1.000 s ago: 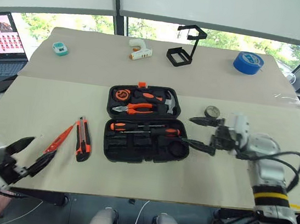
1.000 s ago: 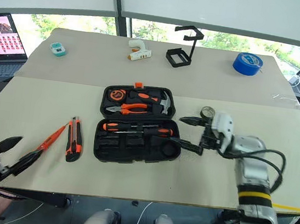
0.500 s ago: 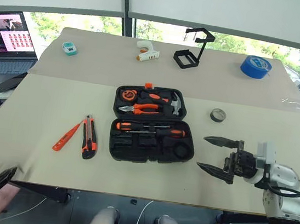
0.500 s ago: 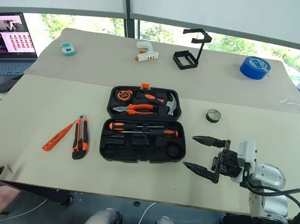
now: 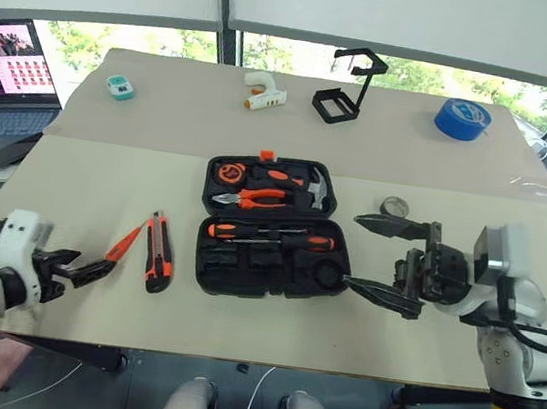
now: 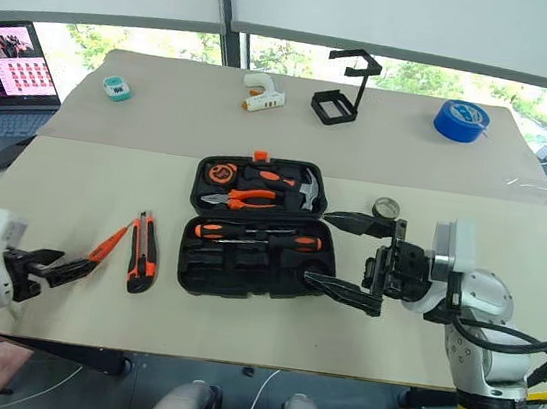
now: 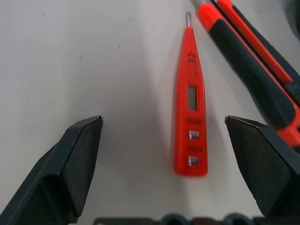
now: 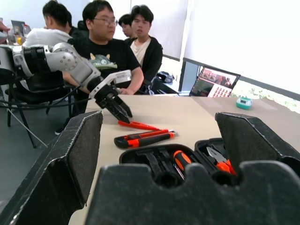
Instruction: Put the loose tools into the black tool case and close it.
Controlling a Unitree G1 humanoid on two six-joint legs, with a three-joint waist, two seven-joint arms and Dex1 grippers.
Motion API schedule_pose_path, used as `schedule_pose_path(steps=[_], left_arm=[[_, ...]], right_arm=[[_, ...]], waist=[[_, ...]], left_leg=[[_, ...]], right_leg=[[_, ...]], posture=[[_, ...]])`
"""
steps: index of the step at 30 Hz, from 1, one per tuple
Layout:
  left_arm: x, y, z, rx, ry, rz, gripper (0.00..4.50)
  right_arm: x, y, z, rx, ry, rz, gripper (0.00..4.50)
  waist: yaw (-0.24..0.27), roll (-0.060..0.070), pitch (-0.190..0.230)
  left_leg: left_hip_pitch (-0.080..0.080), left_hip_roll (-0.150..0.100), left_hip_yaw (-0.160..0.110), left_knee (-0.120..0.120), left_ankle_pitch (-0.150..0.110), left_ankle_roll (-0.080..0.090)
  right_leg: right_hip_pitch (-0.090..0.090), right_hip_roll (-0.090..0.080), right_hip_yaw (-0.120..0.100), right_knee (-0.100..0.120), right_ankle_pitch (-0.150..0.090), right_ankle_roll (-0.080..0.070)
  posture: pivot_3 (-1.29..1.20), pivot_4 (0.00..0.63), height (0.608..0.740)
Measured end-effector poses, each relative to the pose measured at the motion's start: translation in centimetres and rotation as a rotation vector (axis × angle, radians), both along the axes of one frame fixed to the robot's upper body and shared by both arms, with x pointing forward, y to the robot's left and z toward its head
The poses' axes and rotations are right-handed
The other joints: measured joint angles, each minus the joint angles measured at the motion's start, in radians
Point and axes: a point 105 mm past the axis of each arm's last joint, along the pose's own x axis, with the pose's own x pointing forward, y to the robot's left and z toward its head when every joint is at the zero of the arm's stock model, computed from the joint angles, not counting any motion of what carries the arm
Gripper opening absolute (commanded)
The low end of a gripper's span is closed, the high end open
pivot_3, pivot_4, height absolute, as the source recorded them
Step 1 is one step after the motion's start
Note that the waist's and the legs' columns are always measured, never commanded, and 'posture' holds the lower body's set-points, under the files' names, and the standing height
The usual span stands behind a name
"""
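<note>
Lying open near the middle of the table [image 5: 75,178], the black tool case [image 5: 275,228] is shown with pliers, a hammer and screwdrivers seated in its moulded slots. To its left, an orange tester pen [image 7: 190,98] and an orange-and-black utility knife [image 5: 155,252] are laid side by side on the tabletop. The left gripper [image 5: 83,272] is held with jaws spread, empty, its tips just short of the pen. The right gripper [image 5: 385,262] is likewise spread and empty, poised beside the case's right edge. A small dark tape roll [image 5: 393,206] is seen just beyond it.
</note>
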Motion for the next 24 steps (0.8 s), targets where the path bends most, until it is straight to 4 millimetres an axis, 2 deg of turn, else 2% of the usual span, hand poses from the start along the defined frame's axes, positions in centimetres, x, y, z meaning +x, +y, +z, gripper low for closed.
schedule_pose_path(steps=[1, 3, 6, 11, 14, 17, 19, 20, 22, 24], left_arm=[[0.3, -0.2, -0.1, 0.014, -0.002, -0.015, 3.96], [0.9, -0.2, -0.2, 0.041, -0.007, -0.024, 3.39], [1.7, -0.5, -0.3, 0.057, -0.018, -0.04, 2.17], [1.5, -0.9, -0.5, 0.037, -0.023, -0.075, 0.44], [1.5, -0.5, -0.5, 0.046, -0.036, -0.072, 0.44], [1.4, 0.8, 0.0, 0.041, -0.054, -0.025, 0.44], [1.4, 1.1, 1.2, 0.074, -0.073, -0.073, 0.44], [1.4, 1.0, 2.6, 0.119, -0.101, -0.141, 0.44], [1.7, -0.1, 4.7, 0.191, -0.165, -0.298, 0.44], [2.3, -3.1, 6.7, 0.225, -0.232, -0.497, 0.44]], right_arm=[[0.1, -0.1, -0.1, -0.005, 0.002, -0.008, 4.5], [0.2, 0.0, -0.3, -0.009, 0.005, -0.012, 4.5], [0.2, -0.1, -0.6, -0.015, 0.009, -0.035, 4.5], [0.1, -0.3, -1.3, -0.028, 0.02, -0.056, 4.5], [0.1, -0.3, -1.3, -0.028, 0.015, -0.059, 4.5], [0.2, -0.5, -1.3, -0.035, 0.016, -0.072, 4.5], [0.2, -1.0, -1.6, -0.039, 0.027, -0.099, 4.5], [0.3, -1.5, -1.9, -0.06, 0.035, -0.121, 4.5], [0.5, -2.5, -2.3, -0.12, 0.028, -0.152, 4.5], [1.1, -3.9, -2.1, -0.143, 0.015, -0.209, 4.5]], waist=[[0.0, 0.0, 0.0], [0.003, 0.001, 0.0], [0.012, 0.001, 0.0], [0.015, 0.001, 0.0], [0.015, 0.001, 0.0], [0.012, 0.0, 0.0], [0.012, -0.001, 0.001], [0.014, -0.002, 0.001], [0.019, -0.002, 0.001], [0.025, -0.001, 0.001]], left_leg=[[0.001, 0.0, 0.0, 0.0, 0.0, 0.0], [0.001, 0.0, 0.0, 0.0, 0.0, 0.0], [0.001, -0.001, 0.0, 0.0, 0.0, 0.0], [0.001, -0.001, 0.002, 0.0, 0.0, 0.0], [0.001, -0.001, 0.002, 0.0, 0.0, 0.0], [0.001, -0.001, 0.002, 0.0, 0.0, 0.0], [0.0, -0.001, 0.002, 0.0, 0.0, 0.0], [-0.001, -0.001, 0.001, 0.0, 0.0, 0.0], [-0.001, -0.003, 0.002, 0.0, 0.0, 0.0], [-0.001, -0.003, 0.004, 0.0, 0.0, 0.0]], right_leg=[[0.0, -0.001, 0.0, 0.0, 0.0, 0.0], [0.0, -0.002, 0.001, 0.001, 0.0, 0.0], [0.001, -0.008, 0.0, 0.002, 0.0, 0.0], [0.0, -0.011, 0.0, 0.001, 0.0, 0.0], [0.0, -0.011, 0.0, 0.002, 0.0, 0.0], [-0.001, -0.011, -0.001, 0.002, 0.0, 0.0], [-0.001, -0.01, -0.002, 0.002, 0.0, 0.0], [-0.001, -0.01, -0.003, 0.001, 0.0, 0.0], [0.0, -0.012, -0.003, 0.0, 0.0, 0.0], [0.001, -0.014, -0.004, -0.002, 0.001, 0.0]], posture=[[0.0, 0.15, 0.74], [0.0, 0.15, 0.74], [0.0, 0.15, 0.74], [0.0, 0.15, 0.74], [0.0, 0.15, 0.74], [0.0, 0.15, 0.74], [0.0, 0.15, 0.74], [0.0, 0.15, 0.74], [0.0, 0.15, 0.74], [0.0, 0.15, 0.74]])
